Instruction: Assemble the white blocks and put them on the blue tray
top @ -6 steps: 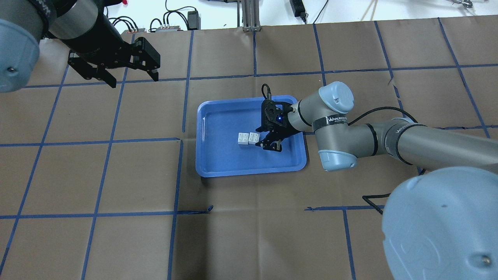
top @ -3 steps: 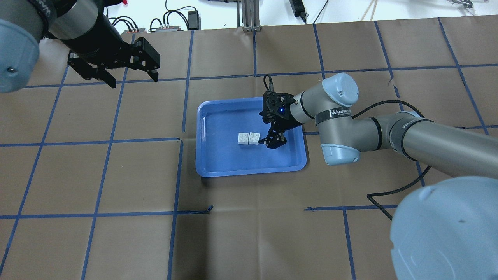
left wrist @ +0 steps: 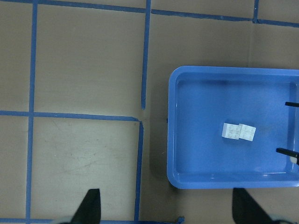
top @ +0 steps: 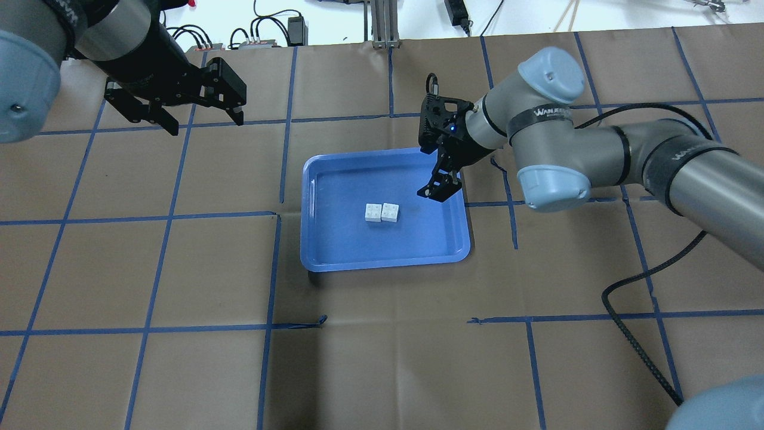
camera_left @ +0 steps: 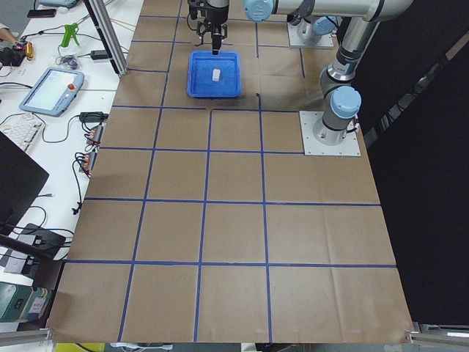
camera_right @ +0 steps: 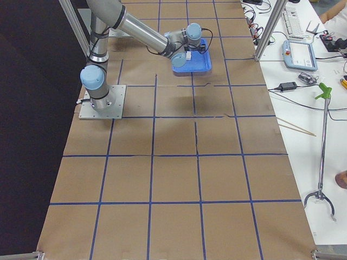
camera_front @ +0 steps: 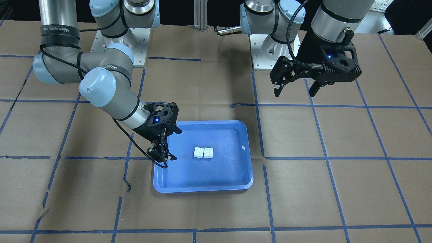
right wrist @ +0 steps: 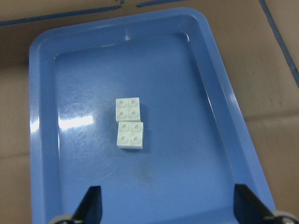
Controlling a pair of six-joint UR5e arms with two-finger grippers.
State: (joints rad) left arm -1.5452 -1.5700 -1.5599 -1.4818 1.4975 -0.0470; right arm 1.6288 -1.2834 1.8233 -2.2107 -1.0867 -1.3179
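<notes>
White blocks (top: 382, 212) lie on the floor of the blue tray (top: 346, 239), near its middle, studs up. The two bricks sit side by side and touch along one edge, slightly out of line with each other. Neither sits on top of the other, and whether they are locked together cannot be told. The tray rests flat on the desk (top: 179, 269), which is papered brown and crossed by blue tape lines (top: 149, 328).

The right tool (top: 439, 191) hangs over the tray's end on the robot's right, tilted downward, its tips above the tray floor and apart from the bricks. It is spread wide: in the right wrist view its two fingers (right wrist: 93, 207) stand at the lower corners with only tray between them, and the bricks lie ahead of them, untouched. It grips nothing.

The left tool (top: 206, 121) hovers above the paper well away from the tray, toward the far left of the desk as seen from overhead. Its jaws are also spread, with nothing between them. The left wrist view looks down on the tray and both bricks from well off to one side
</notes>
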